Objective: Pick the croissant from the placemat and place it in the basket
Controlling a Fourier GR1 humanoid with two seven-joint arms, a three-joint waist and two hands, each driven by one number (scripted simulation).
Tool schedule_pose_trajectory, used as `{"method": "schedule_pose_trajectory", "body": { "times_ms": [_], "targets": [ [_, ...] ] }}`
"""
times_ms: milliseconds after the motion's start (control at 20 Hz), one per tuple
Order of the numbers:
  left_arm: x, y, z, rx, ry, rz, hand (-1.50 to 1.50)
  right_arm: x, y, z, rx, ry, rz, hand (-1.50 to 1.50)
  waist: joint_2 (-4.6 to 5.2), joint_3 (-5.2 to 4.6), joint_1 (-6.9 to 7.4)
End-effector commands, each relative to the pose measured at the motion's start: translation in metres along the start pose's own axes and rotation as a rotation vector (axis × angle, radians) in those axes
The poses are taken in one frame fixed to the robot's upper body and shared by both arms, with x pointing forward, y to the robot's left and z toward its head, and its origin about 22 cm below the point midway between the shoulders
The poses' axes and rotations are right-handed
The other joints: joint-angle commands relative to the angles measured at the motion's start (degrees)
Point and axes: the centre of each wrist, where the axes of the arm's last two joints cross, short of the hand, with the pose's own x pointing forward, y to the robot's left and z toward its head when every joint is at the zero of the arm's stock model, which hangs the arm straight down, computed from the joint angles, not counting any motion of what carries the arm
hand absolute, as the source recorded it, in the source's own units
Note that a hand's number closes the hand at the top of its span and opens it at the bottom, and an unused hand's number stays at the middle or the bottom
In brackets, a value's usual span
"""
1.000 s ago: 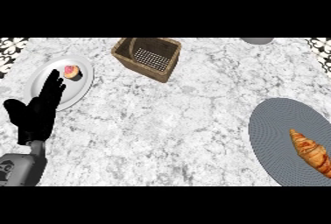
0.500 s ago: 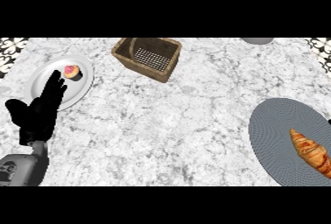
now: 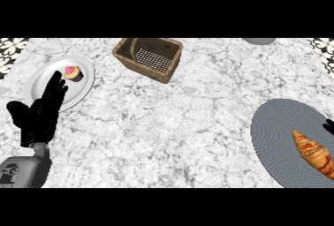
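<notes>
A: So, the croissant (image 3: 313, 153) lies on the placemat (image 3: 280, 128) at the counter's right edge; the basket (image 3: 149, 57) is well apart, near the far edge.

B: The left hand (image 3: 40, 115) rests open, holding nothing. The right hand (image 3: 328, 127) barely shows; cannot tell its fingers. A long carry risks clipping the basket's rim.

A kitchen: a marble-patterned table (image 3: 195, 119) carries a white plate (image 3: 40, 81) with a pastry, a woven basket (image 3: 149, 57) and a grey placemat (image 3: 277, 128)

Counter (image 3: 195, 128) glossy veined marble; basket (image 3: 149, 57) woven wicker (perforated base); placemat (image 3: 277, 132) ribbed grey cloth; croissant (image 3: 313, 152) flaky crust; plate (image 3: 39, 84) beside left hand (image 3: 40, 112) smooth white.
</notes>
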Motion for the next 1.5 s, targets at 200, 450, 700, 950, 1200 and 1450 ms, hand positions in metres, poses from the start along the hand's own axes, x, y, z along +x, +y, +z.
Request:
{"method": "schedule_pose_trajectory", "body": {
  "times_ms": [200, 450, 700, 950, 1200, 1450],
  "targets": [
    [0.004, -0.009, -0.016, -0.009, 0.011, -0.002, 0.0, -0.013, 0.01, -0.018, -0.011, 0.029, 0.016, -1.5, 0.07, 0.01, 0.03],
    [0.008, 0.009, -0.005, -0.003, 0.011, 0.01, 0.0, -0.009, 0.017, -0.026, 0.006, 0.08, 0.076, -1.5, 0.03, 0.01, 0.18],
    [0.009, -0.012, -0.006, -0.007, 0.001, -0.001, 0.0, 0.006, 0.027, -0.021, 0.01, 0.067, 0.087, -1.5, 0.0, 0.0, -0.06],
    [0.004, 0.016, -0.004, -0.009, -0.015, 0.012, 0.0, -0.009, 0.041, -0.055, 0.014, 0.063, 0.082, -1.5, 0.07, 0.01, 0.29],
    [0.026, 0.02, 0.009, -0.033, 0.019, -0.006, 0.0, -0.012, 0.032, -0.048, 0.036, 0.079, 0.106, -1.5, -0.05, 0.02, 0.42],
    [0.007, 0.006, 0.01, -0.011, -0.024, -0.011, 0.0, -0.022, 0.033, -0.044, 0.058, 0.083, 0.12, -1.5, 0.0, 0.01, 0.26]
  ]
}}
